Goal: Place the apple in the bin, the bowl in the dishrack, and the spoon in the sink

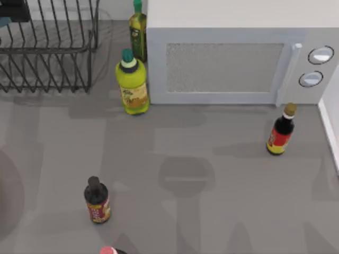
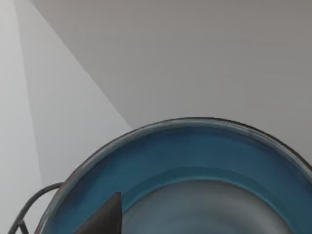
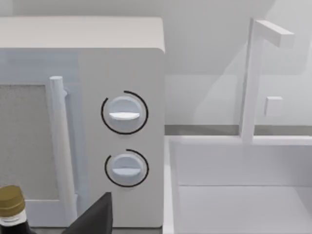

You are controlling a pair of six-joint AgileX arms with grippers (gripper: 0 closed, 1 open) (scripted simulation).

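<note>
The bowl (image 2: 195,170) sat right up against the left wrist camera, blue-teal inside with a greyer middle and a thin dark rim. One dark finger (image 2: 105,217) of the left gripper poked in over its inner wall, with a curved bit of dark wire (image 2: 34,202) just beside the rim. Couldn't honestly tell if the left gripper was clamped on the bowl or how wide it was.

From the top camera, the dishrack (image 1: 47,47) was up at about 10 o'clock on the grey table (image 1: 212,201), and its wires looked bare where I could see them. A yellow-green bottle (image 1: 132,84) stood just beside the white microwave (image 1: 233,58) at roughly 11 o'clock, with a darker green oil bottle (image 1: 138,32) behind it, tucked against the microwave's side. A dark red-labelled sauce bottle (image 1: 280,129) stood at about 3 o'clock in front of the microwave, another one (image 1: 96,201) down at 7 o'clock, well apart from it.

The right wrist camera faced the microwave's two round dials (image 3: 124,113) and door handle (image 3: 58,146), with the white sink (image 3: 239,195) and its tap (image 3: 253,78) just beside it. One dark finger (image 3: 95,217) of the right gripper showed there, nothing visibly in it, and its spread I couldn't tell either.
</note>
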